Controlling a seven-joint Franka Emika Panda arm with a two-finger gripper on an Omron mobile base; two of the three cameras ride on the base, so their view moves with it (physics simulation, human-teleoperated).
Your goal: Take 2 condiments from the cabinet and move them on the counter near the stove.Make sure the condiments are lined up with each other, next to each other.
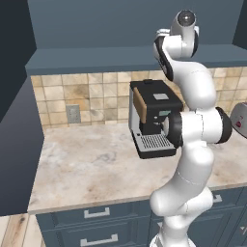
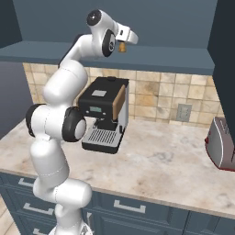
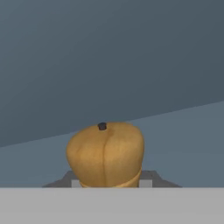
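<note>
Gripper (image 2: 123, 46) up at dark blue-grey wall cabinet (image 2: 151, 59), fingers pinched on short tan-orange rounded-top condiment bottle (image 3: 105, 154), bottle on cabinet shelf. I judge it light, rigid, smooth wood, likely slippery. Rounded top tapers; I'd grip lower, on straight body.

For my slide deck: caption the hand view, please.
Jaws closed around the tan-orange bottle on the cabinet shelf.
</note>
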